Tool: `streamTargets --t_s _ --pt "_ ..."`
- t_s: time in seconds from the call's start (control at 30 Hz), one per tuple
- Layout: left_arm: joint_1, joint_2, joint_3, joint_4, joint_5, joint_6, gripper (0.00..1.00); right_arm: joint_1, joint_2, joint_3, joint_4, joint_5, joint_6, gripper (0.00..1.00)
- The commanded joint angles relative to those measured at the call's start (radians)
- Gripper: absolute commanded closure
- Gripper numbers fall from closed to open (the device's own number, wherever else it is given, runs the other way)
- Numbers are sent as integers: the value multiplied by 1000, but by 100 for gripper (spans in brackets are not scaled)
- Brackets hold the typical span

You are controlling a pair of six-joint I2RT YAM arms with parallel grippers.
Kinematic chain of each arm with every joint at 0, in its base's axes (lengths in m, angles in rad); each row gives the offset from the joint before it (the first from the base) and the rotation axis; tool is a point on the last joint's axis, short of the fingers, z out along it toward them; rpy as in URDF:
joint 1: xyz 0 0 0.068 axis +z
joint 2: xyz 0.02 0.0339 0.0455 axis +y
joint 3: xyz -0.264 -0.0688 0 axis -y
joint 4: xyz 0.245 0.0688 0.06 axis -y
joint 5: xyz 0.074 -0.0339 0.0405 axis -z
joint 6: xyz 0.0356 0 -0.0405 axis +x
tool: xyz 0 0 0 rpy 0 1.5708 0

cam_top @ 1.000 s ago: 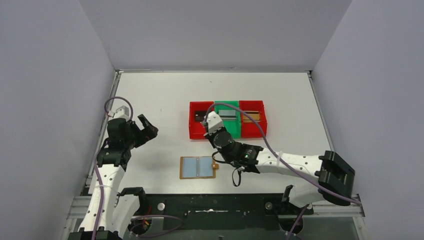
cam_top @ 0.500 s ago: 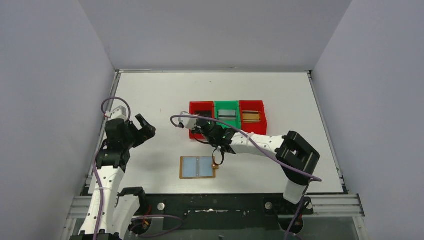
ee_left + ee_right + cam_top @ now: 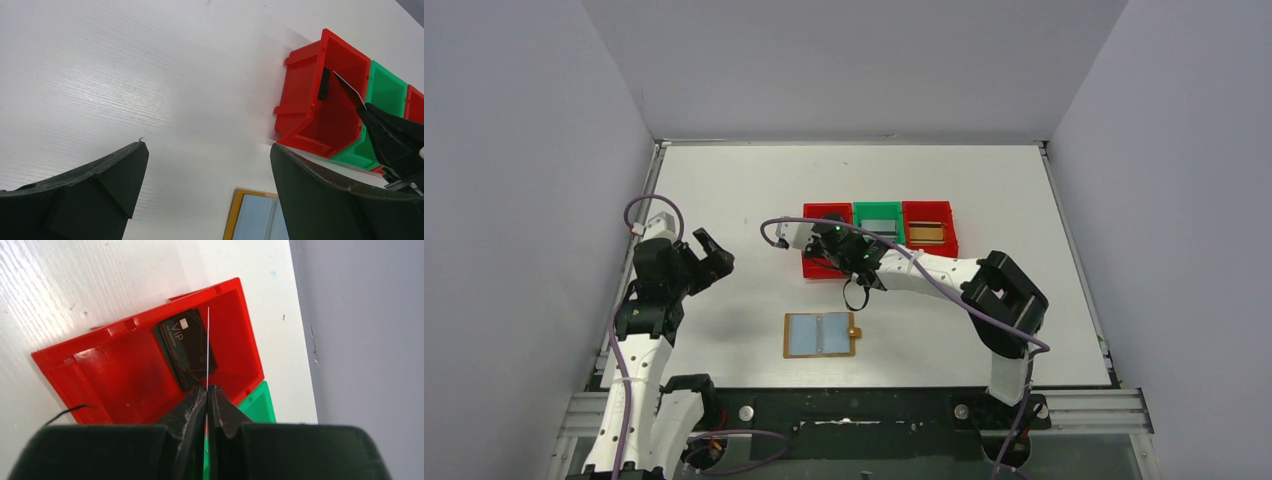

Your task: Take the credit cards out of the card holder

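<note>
The card holder [image 3: 821,334] lies open and flat on the table, tan-edged with pale blue pockets; its corner shows in the left wrist view [image 3: 254,221]. My right gripper [image 3: 827,245] [image 3: 206,388] hovers over the left red bin [image 3: 822,212] [image 3: 125,375], shut on a thin credit card [image 3: 207,345] seen edge-on. A black card [image 3: 186,349] lies inside that bin. In the green bin [image 3: 879,212] rests a silver-grey card [image 3: 881,226], and a gold-brown one [image 3: 927,232] lies in the right red bin [image 3: 946,228]. My left gripper [image 3: 709,255] [image 3: 209,146] hangs open and empty, left of the bins.
The three bins stand side by side mid-table. White table surface stretches between my left gripper and the red bin [image 3: 320,110]. Grey walls close in the table on the left, back and right.
My right arm has shifted a little and come lower over the left red bin, carrying the card. The left arm has hardly moved.
</note>
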Motion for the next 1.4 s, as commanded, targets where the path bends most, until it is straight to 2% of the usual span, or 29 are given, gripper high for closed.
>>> streamTargets --t_s 0.0,0.4,1.0,1.27,1.37 --pt "11 -18 16 48 -7 13 4 -7 34 66 1 13 -25 100" --pt "13 -25 10 55 -1 14 4 -14 115 112 7 106 -85 100" --pt "15 -34 7 57 -16 13 4 -63 222 193 8 99 -96 100" --pt "16 -31 7 58 -12 13 4 -78 270 225 -8 69 -136 95" --pt "16 -29 7 60 -4 15 4 -81 277 228 -28 60 -126 91"
